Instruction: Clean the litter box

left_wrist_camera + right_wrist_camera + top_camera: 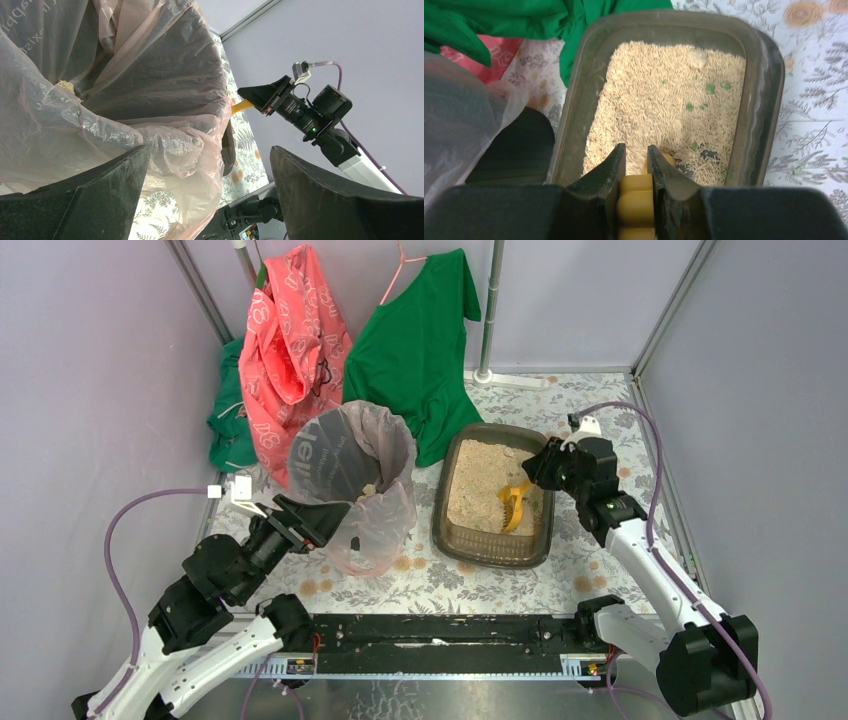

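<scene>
One yellow scoop (515, 506) clamped in right pincer (636, 154) over litter box (490, 554) (green-flecked); left pincer (209, 150) wide.

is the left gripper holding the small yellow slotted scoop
No, the small yellow slotted scoop is clamped in the right gripper above the dark plastic litter box; the left gripper stands open.

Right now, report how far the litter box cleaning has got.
Done: a clump already lies in the lined bin. In hand: right gripper shut on the yellow scoop, down in the litter box. Left: green bits to scoop out.
</scene>
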Robot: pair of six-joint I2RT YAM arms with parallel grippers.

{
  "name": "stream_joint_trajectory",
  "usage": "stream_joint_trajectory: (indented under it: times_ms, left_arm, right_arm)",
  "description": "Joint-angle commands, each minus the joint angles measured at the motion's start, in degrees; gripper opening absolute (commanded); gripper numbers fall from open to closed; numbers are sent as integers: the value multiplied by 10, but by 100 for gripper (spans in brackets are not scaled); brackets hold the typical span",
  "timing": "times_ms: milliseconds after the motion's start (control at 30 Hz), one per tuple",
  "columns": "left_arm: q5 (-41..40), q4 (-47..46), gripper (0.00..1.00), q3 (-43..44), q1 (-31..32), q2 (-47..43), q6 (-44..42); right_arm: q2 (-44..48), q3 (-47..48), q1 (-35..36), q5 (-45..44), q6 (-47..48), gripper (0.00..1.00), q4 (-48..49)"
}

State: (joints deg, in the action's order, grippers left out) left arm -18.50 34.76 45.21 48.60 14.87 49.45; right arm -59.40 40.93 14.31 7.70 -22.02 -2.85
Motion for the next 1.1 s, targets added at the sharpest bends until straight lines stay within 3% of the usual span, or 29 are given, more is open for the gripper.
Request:
stream_joint_trajectory:
  times_ms: [0, 333, 700, 967, 1067]
  left_arm:
    - [0, -6, 98, 0, 2, 4, -5]
    - [8, -22, 97, -11, 1, 0, -1]
    - [5, -11, 97, -4, 1, 1, -10]
    - [7, -12, 97, 2, 2, 5, -13]
    - [10, -17, 97, -4, 1, 3, -9]
  right_arm:
    - [1, -58, 4, 54, -20, 0, -45]
    - [49, 17, 4, -12, 33, 0, -135]
    - [82, -164, 4, -40, -57, 0, 23]
    - [97, -71, 4, -102, -8, 0, -48]
    - [83, -91, 4, -88, -24, 0, -28]
